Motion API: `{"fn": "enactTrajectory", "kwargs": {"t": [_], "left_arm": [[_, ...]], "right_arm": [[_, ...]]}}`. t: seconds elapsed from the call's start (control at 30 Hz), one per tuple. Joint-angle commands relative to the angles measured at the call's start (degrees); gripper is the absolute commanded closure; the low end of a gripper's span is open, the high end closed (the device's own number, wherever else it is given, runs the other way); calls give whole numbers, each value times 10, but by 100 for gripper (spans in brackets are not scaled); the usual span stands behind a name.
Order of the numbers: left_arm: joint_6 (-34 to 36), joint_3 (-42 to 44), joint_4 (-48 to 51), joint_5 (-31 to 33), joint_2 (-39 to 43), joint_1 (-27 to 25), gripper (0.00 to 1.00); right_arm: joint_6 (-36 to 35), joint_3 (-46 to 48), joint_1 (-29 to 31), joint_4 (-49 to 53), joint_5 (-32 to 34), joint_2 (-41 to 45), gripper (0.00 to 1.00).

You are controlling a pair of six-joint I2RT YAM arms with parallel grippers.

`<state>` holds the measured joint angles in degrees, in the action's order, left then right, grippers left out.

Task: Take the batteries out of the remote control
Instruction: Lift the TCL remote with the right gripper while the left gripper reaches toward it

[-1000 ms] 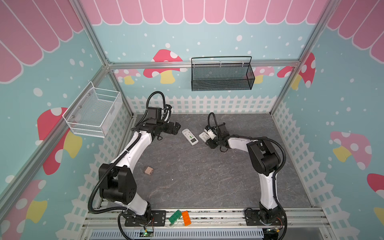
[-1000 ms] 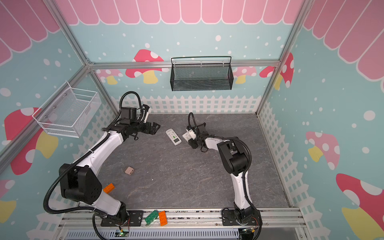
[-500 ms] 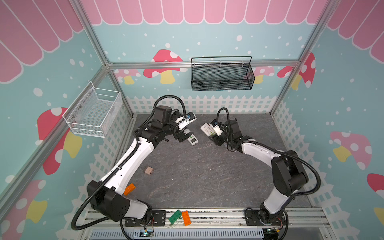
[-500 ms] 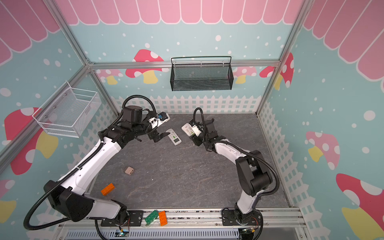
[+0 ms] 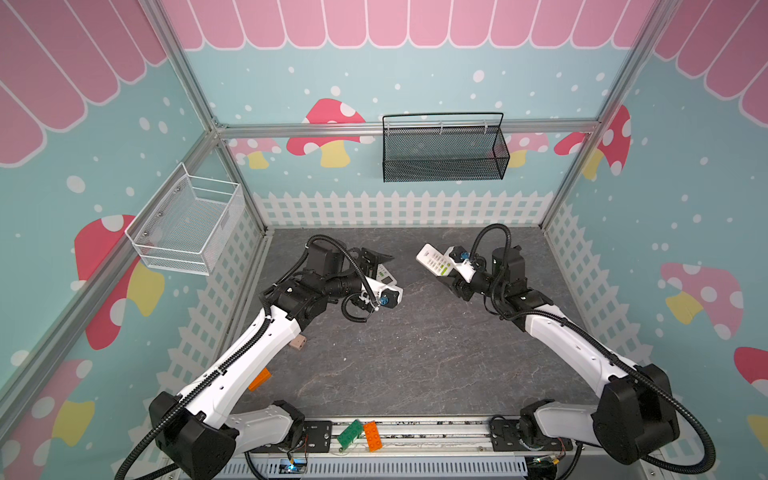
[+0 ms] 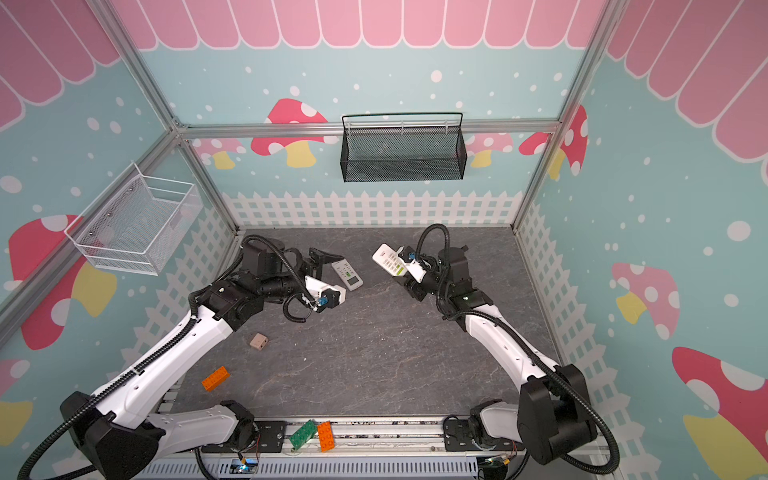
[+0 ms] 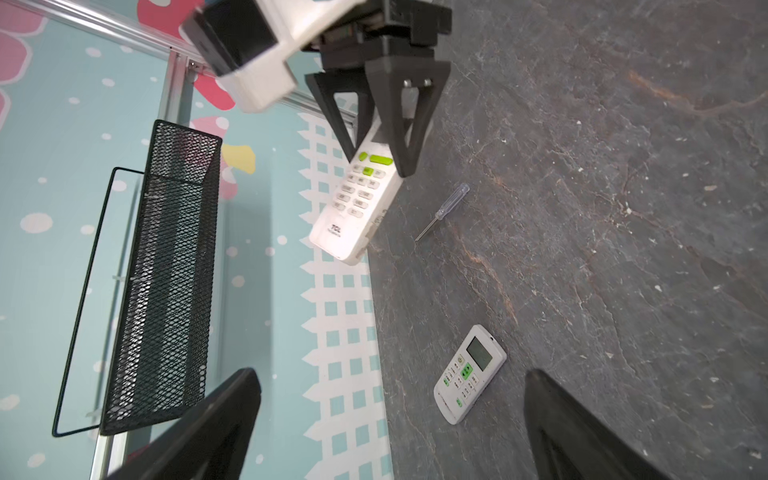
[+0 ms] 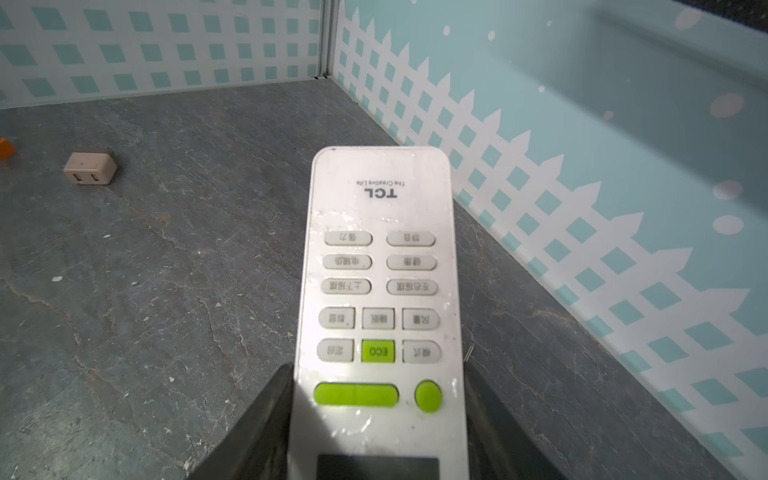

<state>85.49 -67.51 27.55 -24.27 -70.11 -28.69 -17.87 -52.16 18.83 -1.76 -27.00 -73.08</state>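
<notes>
My right gripper [image 8: 378, 415] is shut on a white TCL remote control [image 8: 378, 291], gripping its screen end by the long edges. In both top views this remote [image 5: 434, 261] [image 6: 388, 259] hangs tilted above the back of the table, button side up. A second white remote [image 7: 469, 374] [image 6: 348, 274] lies flat on the table. My left gripper [image 7: 390, 436] [image 6: 318, 262] hovers just left of it, open and empty. The left wrist view shows the right gripper [image 7: 376, 162] holding the TCL remote [image 7: 353, 208]. The batteries are hidden.
A clear-handled screwdriver [image 7: 442, 212] lies between the two remotes. A beige plug adapter [image 5: 298, 343] and an orange brick [image 5: 259, 379] lie front left. Green [image 5: 351, 432] and orange [image 5: 372, 436] bricks sit on the front rail. A black mesh basket [image 5: 442, 153] and a white wire basket [image 5: 187, 224] hang on the walls.
My right gripper has lifted the TCL remote off the table, and its arm has folded back. The left arm has swung from the back left corner toward the second remote.
</notes>
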Motion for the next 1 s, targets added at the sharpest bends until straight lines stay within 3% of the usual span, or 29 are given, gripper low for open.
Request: {"fn": "enactTrajectory", "kwargs": {"t": [0.0,0.3,0.53,0.73,0.97], "left_arm": [[95,26,-58,-25,7,-2,1],[188,65,-82,-95,-18,14,1],[220,103,-189,-129,-52,14,2],[215,132,-317,-142,-82,18,2],[250,144,-305,-187,-86,31,2]], "right_arm": [[-55,-1,-16,39,-69,23,51],[-142,-47,-17,166,-163,32,51],[-138,-54,-11,194,-233,30,51],[-134,-39,-8,187,-236,12,52],[-125,-27,-8,174,-244,1,52]]}}
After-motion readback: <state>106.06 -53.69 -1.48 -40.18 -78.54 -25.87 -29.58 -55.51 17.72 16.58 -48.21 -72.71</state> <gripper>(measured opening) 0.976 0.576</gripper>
